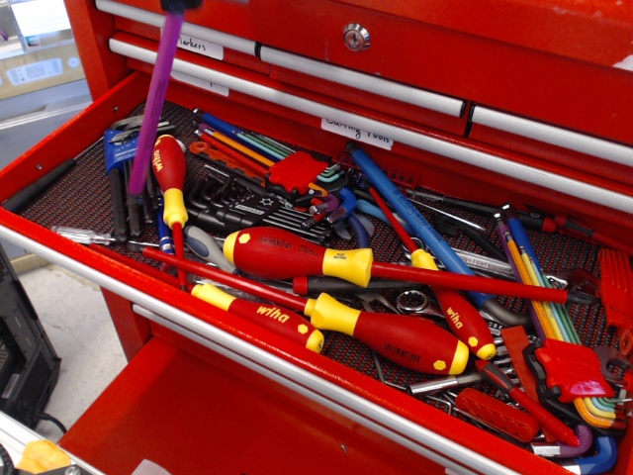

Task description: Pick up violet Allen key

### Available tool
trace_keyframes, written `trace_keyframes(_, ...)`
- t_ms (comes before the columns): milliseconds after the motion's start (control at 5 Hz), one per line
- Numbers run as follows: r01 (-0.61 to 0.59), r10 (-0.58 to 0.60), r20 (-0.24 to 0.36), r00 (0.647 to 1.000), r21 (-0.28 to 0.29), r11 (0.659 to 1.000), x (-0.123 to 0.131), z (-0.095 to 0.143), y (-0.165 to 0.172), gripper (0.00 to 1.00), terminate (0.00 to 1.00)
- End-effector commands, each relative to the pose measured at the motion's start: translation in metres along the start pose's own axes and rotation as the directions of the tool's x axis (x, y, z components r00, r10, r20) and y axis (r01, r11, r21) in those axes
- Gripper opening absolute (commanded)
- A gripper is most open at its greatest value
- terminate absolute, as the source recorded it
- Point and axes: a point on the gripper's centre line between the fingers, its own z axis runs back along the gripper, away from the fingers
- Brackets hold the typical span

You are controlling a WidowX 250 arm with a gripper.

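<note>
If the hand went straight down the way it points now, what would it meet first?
Only a sliver of the hand shows at the top edge. The violet Allen key hangs below it, so its tip would probably land first, near the blue key set; depth is unclear.

Violet Allen key point(153, 104) hangs near-vertical above drawer point(69, 203); gripper point(181, 4) barely visible.

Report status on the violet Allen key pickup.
Gripper mostly out of frame, jaws unseen. Long glossy violet Allen key hanging near-vertical above the red tool drawer. Nothing blocking.

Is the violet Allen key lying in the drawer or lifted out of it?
Lifted. The violet Allen key hangs almost upright from the gripper at the top edge, its lower end above the tools in the drawer.
</note>
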Motion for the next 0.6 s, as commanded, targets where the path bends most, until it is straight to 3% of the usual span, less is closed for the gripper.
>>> trace_keyframes(0,-0.005,0.011,-0.029,1.0,0.22,0.975,0.003,0.07,0.011,0.0,0.0)
trace_keyframes(200,0.018,0.008,-0.093,0.996,0.275,0.961,-0.007,0.1,0.022,0.0,0.0)
trace_keyframes(400,0.028,0.01,-0.126,0.992,0.296,0.955,-0.007,0.108,0.021,0.0,1.0)
